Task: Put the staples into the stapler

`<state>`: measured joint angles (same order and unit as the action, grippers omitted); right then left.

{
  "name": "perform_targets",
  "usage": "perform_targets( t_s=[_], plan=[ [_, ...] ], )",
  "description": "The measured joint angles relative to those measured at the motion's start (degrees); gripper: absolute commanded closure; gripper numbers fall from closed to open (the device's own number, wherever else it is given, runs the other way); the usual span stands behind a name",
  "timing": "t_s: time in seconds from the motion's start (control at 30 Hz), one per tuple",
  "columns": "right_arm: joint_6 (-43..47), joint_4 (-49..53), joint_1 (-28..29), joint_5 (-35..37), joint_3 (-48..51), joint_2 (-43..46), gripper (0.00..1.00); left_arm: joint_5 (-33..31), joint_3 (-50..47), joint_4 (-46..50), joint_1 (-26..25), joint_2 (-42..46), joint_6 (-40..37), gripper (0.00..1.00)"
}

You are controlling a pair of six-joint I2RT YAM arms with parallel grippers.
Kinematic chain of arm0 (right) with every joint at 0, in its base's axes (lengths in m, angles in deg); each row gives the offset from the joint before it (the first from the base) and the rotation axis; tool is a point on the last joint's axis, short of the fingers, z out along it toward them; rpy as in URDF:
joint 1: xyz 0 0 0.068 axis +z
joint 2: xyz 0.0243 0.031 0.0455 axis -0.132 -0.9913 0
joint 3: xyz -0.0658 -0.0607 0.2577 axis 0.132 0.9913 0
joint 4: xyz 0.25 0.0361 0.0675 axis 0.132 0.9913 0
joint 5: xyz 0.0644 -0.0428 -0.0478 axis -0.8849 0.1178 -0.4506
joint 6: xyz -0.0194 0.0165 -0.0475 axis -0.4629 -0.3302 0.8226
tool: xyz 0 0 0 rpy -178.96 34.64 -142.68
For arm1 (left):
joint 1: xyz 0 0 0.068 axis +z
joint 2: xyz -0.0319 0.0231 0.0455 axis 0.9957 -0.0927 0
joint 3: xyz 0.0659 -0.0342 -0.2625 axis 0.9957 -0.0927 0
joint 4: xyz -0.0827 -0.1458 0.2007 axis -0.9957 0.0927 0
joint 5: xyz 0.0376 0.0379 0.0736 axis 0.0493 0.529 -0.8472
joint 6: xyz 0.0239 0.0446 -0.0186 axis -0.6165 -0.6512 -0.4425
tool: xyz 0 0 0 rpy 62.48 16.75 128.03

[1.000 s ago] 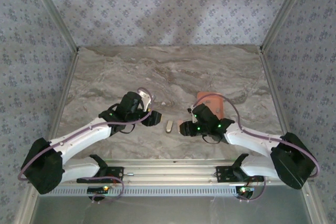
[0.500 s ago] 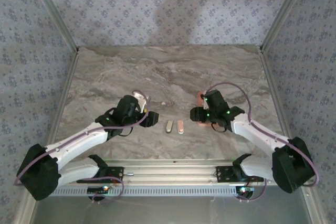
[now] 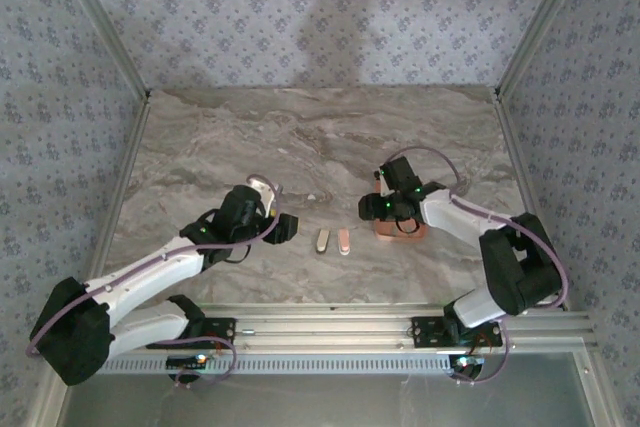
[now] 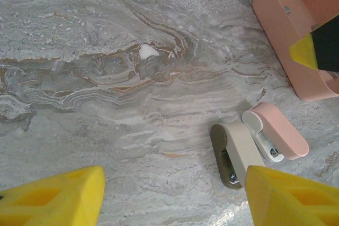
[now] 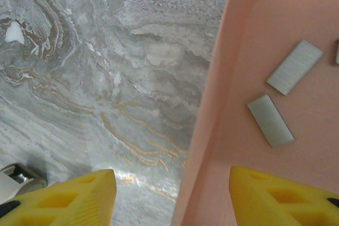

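Two end effectors are hanging low over the grey marbled desk. On the left, the left end effector is pointing toward the centre, its yellow fingers standing wide apart with nothing between them; from the left wrist, the left end effector is framing mostly bare desk.

Just to its right, two small items are lying side by side and slightly apart. They are looking like two mini staplers, though the detail is too fine to be sure. The beige stapler is sitting nearer the left arm, and from the left wrist the beige stapler is showing a metal underside with a screw. The pink stapler is lying just off its right flank, and the pink stapler is showing a white inner part at one end.

Farther right, the shallow salmon tray is resting flat on the desk, apart from both staplers. The staples are lying loose on the tray floor as short grey strips, two of them fully in frame and close together.

Above the tray's left wall, the right end effector is hovering with its jaws spread and gripping nothing. From the right wrist, the right end effector is straddling that wall, one finger over the desk and the other over the tray floor.
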<state>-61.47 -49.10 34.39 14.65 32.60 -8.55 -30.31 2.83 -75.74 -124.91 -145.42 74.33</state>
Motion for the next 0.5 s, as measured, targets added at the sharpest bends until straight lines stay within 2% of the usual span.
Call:
perform_targets(
  t_s=[0.17,0.5],
  plan=[
    [0.00,-1.79,1.81,-1.27,-2.05,-3.32,0.41,-0.20,0.00,-0.44,0.48,0.00,0.00,0.28],
    [-0.02,-4.37,9.79,-2.16,-10.08,-10.80,0.41,-1.33,-0.85,-2.03,2.16,1.99,0.02,0.24]
  ],
)
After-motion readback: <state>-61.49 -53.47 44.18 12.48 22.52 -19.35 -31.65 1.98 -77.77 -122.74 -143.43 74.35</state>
